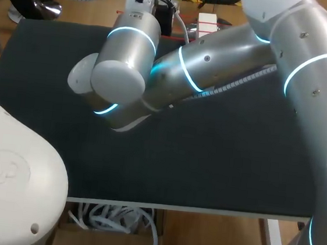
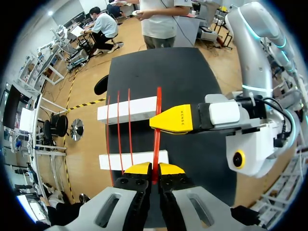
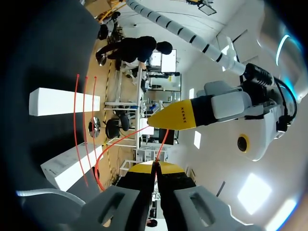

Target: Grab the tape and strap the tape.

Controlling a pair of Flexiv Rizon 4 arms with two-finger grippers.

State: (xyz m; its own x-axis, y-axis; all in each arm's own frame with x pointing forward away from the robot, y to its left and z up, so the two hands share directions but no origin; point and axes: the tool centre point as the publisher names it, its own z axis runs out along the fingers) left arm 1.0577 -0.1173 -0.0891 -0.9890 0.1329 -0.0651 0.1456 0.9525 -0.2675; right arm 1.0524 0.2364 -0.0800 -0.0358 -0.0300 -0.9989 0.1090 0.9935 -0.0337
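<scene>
Where the black table (image 1: 217, 163) ends at its far edge, the following are recorded

Item 1, two white blocks: they lie side by side and apart, each jutting out past the table's edge. These are the far block (image 2: 127, 109) and the near block (image 2: 132, 160). In the head view only a small part of them shows, behind the right arm (image 1: 216, 64).

Item 2, tape (image 2: 156, 142): thin and red. Three strands run across both blocks, from one to the other. A fourth strand runs by the blocks' inner ends, over the black surface.

Item 3, left tool (image 2: 154, 169): its yellow tips are pressed together on the fourth strand of tape, which passes over the near block's end and goes in between them.

Item 4, right tool (image 3: 155, 168): its yellow tips are closed on a strand of tape that curves over from the blocks and ends between them. In the left wrist view one of its yellow fingers (image 2: 173, 119) lies across the fourth strand, between the two blocks; the other finger is hidden there. In the right wrist view one yellow finger (image 3: 175, 118) of the left tool stands just ahead of it.

Item 5, right arm: silver with lit blue rings, it comes in from the right side and lies across the table towards the far middle
</scene>
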